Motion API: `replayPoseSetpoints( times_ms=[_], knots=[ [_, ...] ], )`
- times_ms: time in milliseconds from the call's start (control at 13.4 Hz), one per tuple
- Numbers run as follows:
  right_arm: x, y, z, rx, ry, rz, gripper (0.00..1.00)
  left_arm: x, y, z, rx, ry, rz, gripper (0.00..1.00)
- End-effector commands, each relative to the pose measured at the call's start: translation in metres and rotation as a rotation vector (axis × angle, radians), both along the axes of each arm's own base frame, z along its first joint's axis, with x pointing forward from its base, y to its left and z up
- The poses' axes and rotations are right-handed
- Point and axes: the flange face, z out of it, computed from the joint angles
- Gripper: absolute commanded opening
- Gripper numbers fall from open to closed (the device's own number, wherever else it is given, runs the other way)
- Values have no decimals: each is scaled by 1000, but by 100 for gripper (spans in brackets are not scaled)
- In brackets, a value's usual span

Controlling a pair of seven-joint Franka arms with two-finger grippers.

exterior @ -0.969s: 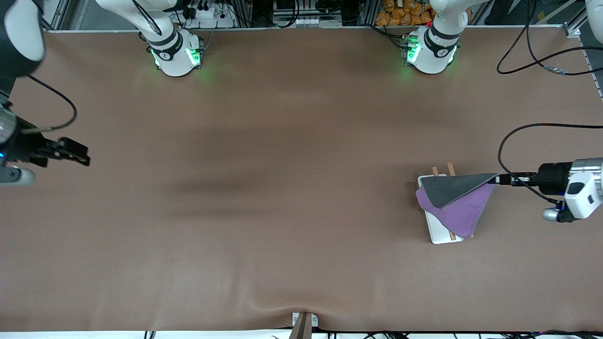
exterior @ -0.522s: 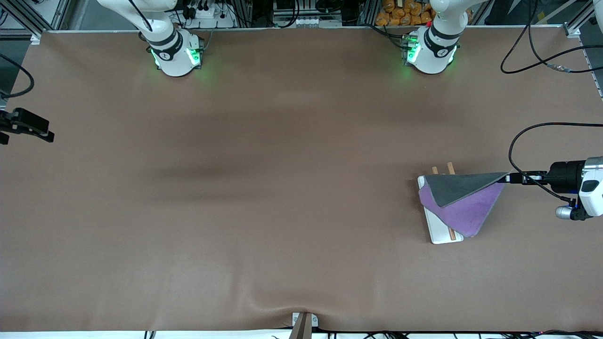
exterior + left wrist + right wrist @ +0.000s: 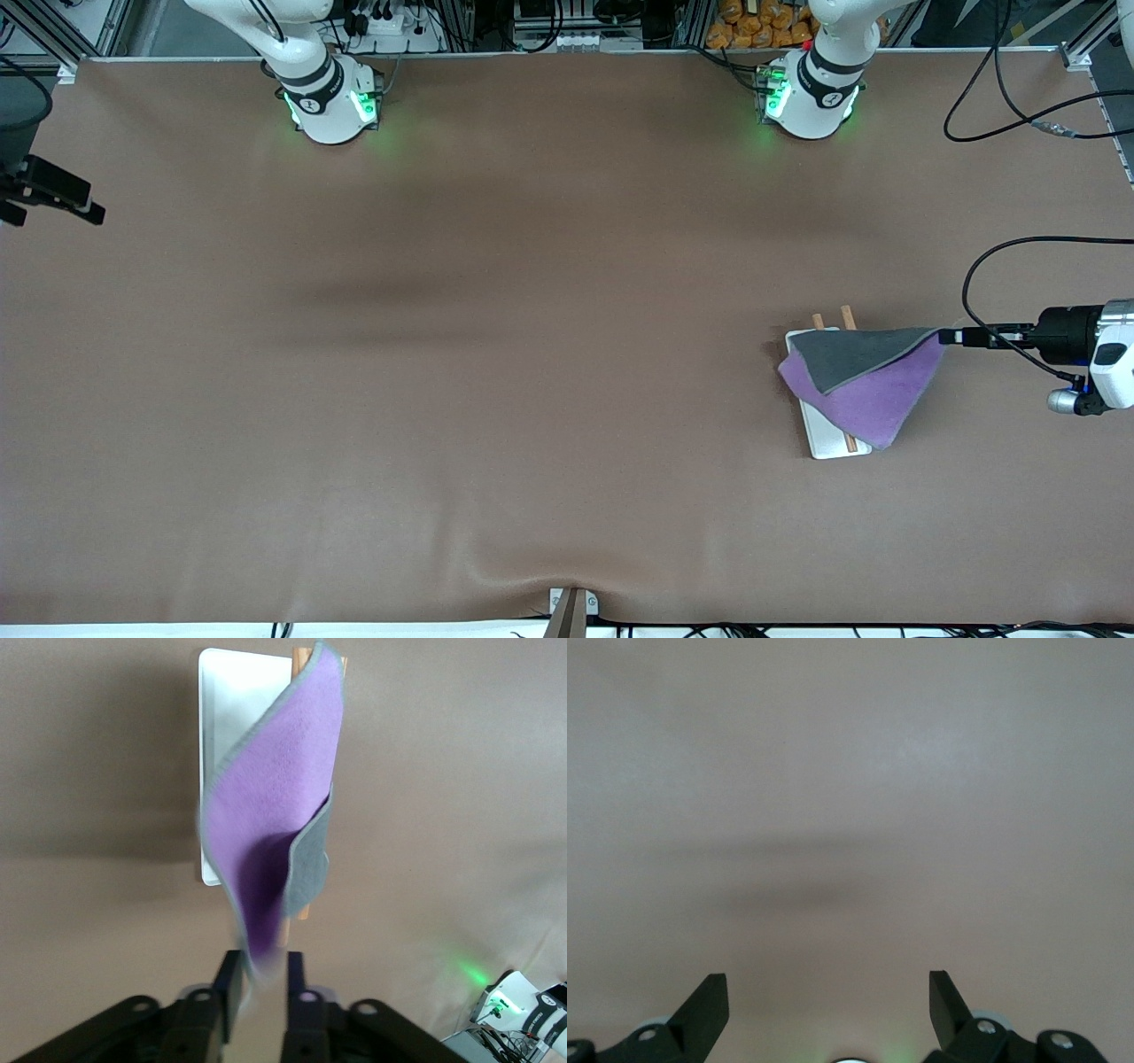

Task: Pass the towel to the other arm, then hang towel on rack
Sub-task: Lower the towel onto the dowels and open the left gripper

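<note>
1. Front: towel [image 3: 864,385] draped on rack [image 3: 828,439] near the table's left-arm edge; left gripper [image 3: 952,337] beside its corner.
2. Left wrist: fingers parted slightly, blurred towel corner between them; grip unclear.
3. Right wrist: right gripper [image 3: 828,997] wide open, empty, waiting at the right-arm edge.

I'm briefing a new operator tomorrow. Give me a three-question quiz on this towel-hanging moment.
1. True or false: the towel lies draped over the rack.
2. Which gripper is at the towel's corner: A) left gripper, B) right gripper?
3. Fill in: the towel's upper flap is dark grey; the face below it is ____.

Key: 1 true; 2 A, at the corner toward the left arm's end of the table, while the right gripper waits open at its own end; 3 purple.
</note>
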Motion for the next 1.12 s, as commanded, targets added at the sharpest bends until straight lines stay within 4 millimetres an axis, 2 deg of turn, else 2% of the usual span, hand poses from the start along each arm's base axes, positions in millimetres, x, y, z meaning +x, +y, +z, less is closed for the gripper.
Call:
replayPoseSetpoints(
  times_ms=[0,224,373,522,596,745,1043],
  knots=[
    [-12,6,-4,20,17,-56,100,-3,10,13,27,-19,-13,100],
    [-12,5,-2,6,17,-57,100,-8,16,42,119,-49,-35,100],
    [-13,1,-2,6,20,-65,100,-12,7,76,145,-94,-40,100],
    [-12,-5,-1,-8,10,-73,100,-21,-12,123,205,-158,-64,100],
    [-12,-9,3,-10,6,-81,100,-23,-28,140,234,-178,-81,100],
    [-10,-11,15,-15,-23,-82,100,-33,-44,174,296,-215,-76,100],
    [-10,-15,18,-17,-33,-90,100,-53,-86,224,439,-265,-70,100]
  ],
)
